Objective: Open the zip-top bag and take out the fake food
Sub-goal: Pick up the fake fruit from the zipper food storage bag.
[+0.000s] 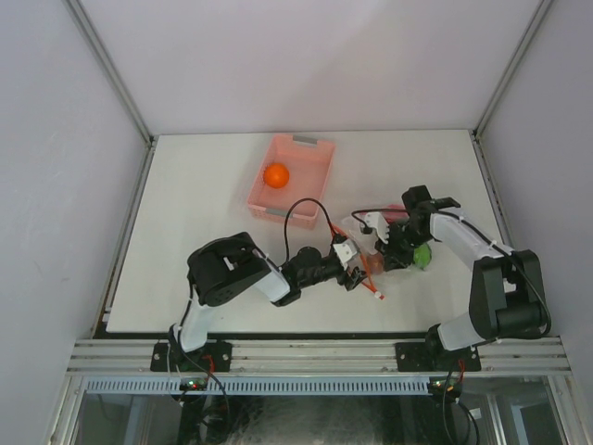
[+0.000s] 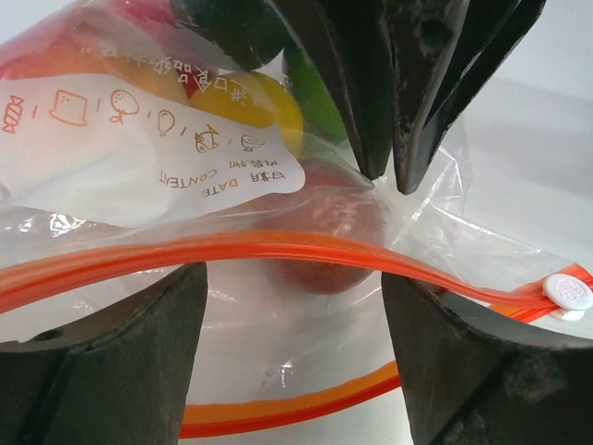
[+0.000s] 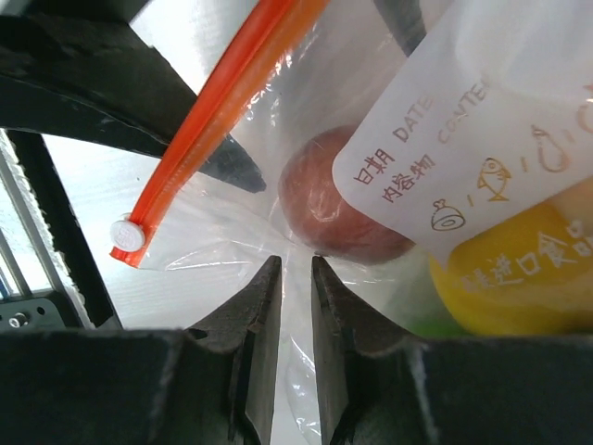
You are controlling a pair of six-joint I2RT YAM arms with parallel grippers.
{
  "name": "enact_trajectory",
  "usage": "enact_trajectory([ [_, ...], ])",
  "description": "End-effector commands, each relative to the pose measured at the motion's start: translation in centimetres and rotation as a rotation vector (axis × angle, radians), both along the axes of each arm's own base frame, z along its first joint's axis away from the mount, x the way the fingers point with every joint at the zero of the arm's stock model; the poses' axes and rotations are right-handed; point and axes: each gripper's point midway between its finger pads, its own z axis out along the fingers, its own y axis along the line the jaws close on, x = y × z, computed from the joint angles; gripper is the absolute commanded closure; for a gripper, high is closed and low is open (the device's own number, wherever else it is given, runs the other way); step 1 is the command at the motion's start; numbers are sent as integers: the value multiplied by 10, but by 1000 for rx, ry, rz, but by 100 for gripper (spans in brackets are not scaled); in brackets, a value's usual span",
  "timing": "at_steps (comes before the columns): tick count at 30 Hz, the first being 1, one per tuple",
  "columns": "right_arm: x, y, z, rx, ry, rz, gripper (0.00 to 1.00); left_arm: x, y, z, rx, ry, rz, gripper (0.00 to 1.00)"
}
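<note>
The clear zip-top bag (image 1: 371,248) lies between my two grippers, its orange zipper strip (image 2: 278,246) parted into an upper and a lower band. Fake food shows through the plastic: a red-brown piece (image 2: 324,243), a yellow one (image 3: 519,278) and a green one (image 1: 423,256). My left gripper (image 2: 295,278) stands open at the bag's mouth, one finger (image 2: 111,362) on each side of the opening. My right gripper (image 3: 295,261) is slightly open at the bag's film just below the red-brown piece (image 3: 324,199). The white slider (image 3: 127,234) sits at the strip's end.
A pink slotted basket (image 1: 310,153) stands at the back centre of the white table with an orange fruit (image 1: 275,174) in it. The right gripper's dark fingers (image 2: 398,93) hang close above the left gripper. White walls close in the table.
</note>
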Motion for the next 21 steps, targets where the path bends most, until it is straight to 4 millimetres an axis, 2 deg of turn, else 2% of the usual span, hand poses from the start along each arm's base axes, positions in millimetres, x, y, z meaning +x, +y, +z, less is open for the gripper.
enact_trajectory([
  [1, 12, 9, 36, 132, -54, -56, 81, 8, -9, 25, -94, -35, 26, 21],
  [6, 28, 8, 45, 168, -82, -163, 83, 7, -11, 24, -90, -42, 17, 22],
  [11, 45, -2, 32, 87, -98, -259, 88, 6, -13, 27, -96, -45, 12, 21],
  [16, 59, -8, 19, 13, -101, -349, 96, 7, -14, 27, -100, -41, 26, 15],
  [21, 55, 0, 7, -18, -69, -329, 99, 9, -16, 25, -97, -30, 50, 10],
])
